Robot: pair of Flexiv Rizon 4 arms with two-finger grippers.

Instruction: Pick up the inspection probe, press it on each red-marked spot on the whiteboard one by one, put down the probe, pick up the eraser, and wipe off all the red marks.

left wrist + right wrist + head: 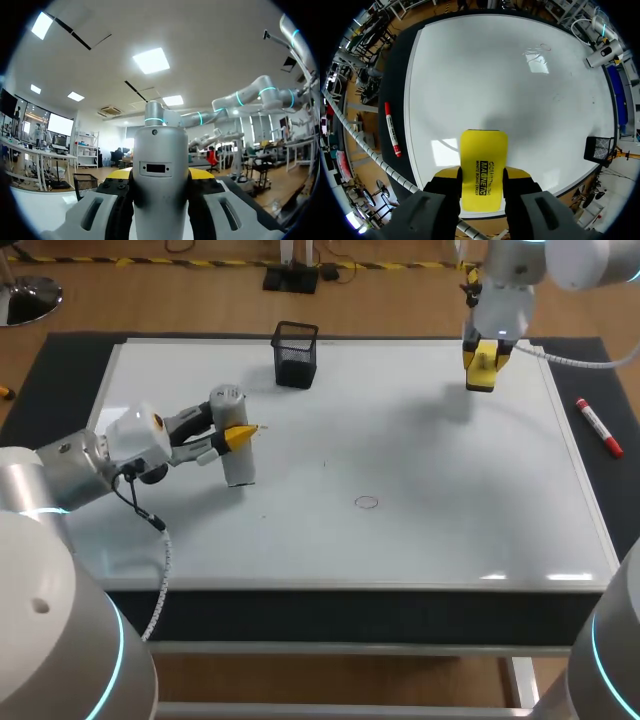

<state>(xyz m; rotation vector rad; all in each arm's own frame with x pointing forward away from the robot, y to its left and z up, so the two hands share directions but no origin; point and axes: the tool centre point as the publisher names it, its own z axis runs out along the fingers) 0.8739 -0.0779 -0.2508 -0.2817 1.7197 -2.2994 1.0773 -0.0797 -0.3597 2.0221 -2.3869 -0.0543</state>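
Note:
The grey cylindrical probe stands upright over the left part of the whiteboard, with my left gripper shut on its middle. In the left wrist view the probe fills the gap between the yellow tips of that gripper. My right gripper hangs over the board's far right corner, shut on the yellow eraser. The eraser sticks out ahead of the right gripper above the board. A faint thin ring mark lies near the board's middle; it is red.
A black mesh basket stands at the board's far edge, left of centre. A red marker lies on the dark mat right of the board, and the marker also shows beside the right gripper.

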